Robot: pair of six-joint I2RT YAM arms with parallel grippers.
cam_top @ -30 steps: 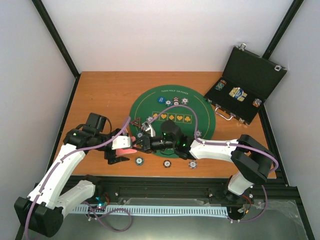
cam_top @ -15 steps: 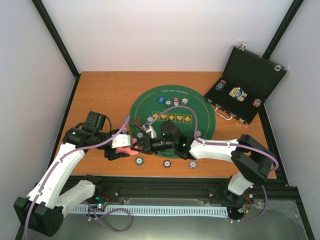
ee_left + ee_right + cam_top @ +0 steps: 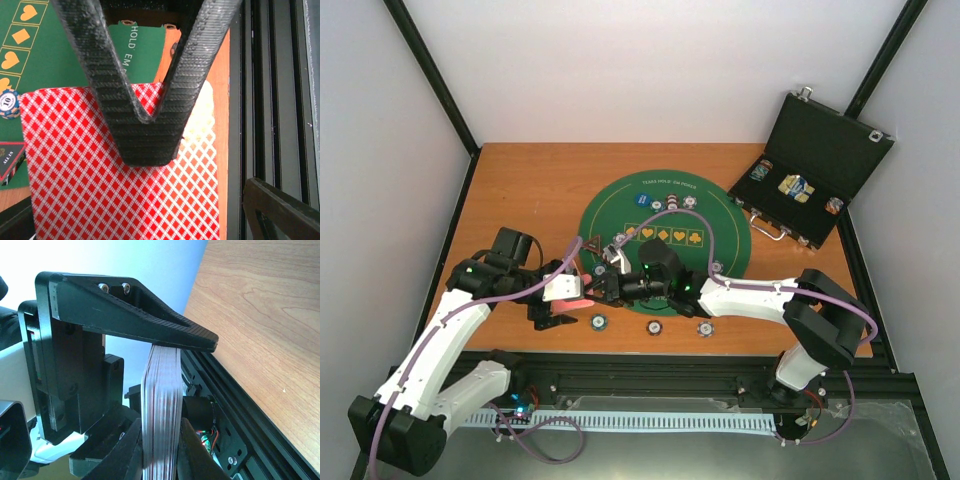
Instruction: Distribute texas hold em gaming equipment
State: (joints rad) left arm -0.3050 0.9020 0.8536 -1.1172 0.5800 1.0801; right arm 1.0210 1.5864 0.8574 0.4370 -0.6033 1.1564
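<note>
The playing cards [image 3: 162,410] are a thick deck seen edge-on, and my right gripper [image 3: 167,390] is shut on it. From above, that gripper [image 3: 601,288] holds the deck [image 3: 575,291] over the wood just left of the green mat [image 3: 720,235]. My left gripper [image 3: 558,297] is open around the deck's free end. One finger [image 3: 150,135] of my right gripper lies in front of the top card's red diamond back [image 3: 100,190]; its other finger is behind the deck. Poker chips lie near the table's front edge [image 3: 599,321] [image 3: 654,326] [image 3: 704,328]. Others rest on the mat [image 3: 672,203].
The open black case [image 3: 820,165] at the back right holds more chips and cards. A blue chip [image 3: 9,104] and a triangular marker [image 3: 10,157] sit at the mat's near-left rim. The black rail [image 3: 700,375] runs along the table's front edge.
Half a second ago my left gripper's fingers stood just as wide at the deck's end; they are still spread wide. The right gripper and its deck have barely moved.
</note>
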